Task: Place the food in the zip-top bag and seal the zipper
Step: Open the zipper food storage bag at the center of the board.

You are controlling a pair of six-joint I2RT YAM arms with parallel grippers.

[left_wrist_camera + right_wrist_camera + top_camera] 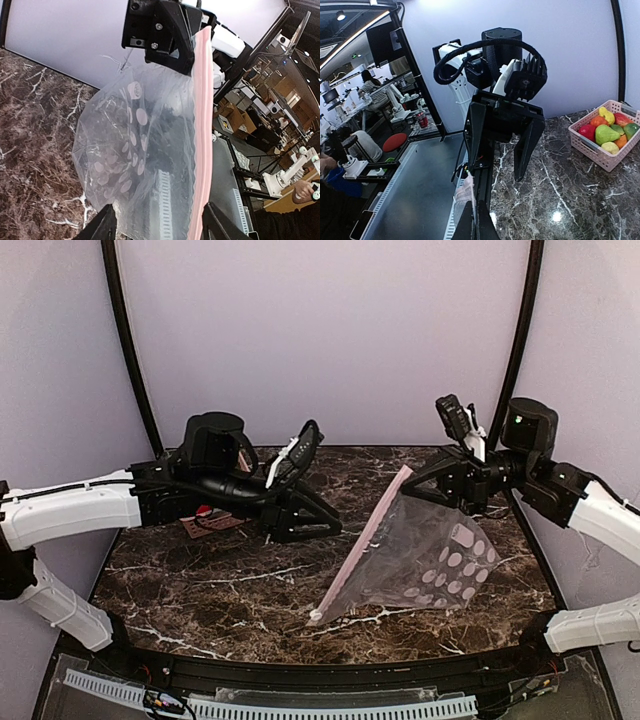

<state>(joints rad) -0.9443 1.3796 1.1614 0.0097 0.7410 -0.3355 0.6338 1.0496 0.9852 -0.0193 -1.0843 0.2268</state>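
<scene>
Hanging from right fingers [485, 227] pinching its top corner, zip-top bag [430, 555] touches tabletop [220, 590]. Left fingers [100, 230] spread before zipper [365, 540]: you grip one lip only, pull gently. Food [607, 132] sits in basket [590, 150].

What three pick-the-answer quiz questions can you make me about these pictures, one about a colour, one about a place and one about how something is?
1. What colour is the zipper on the zip-top bag? A blue, B pink, C green.
2. Where is the food? A inside the bag, B in the pink basket, C in a bowl.
3. How is the left gripper? A open, B shut tight and empty, C shut on the bag.

Answers:
1 B, the strip along the bag's edge is pale pink.
2 B, the toy fruits are piled in the basket.
3 A, its two fingers stand wide apart.
</scene>
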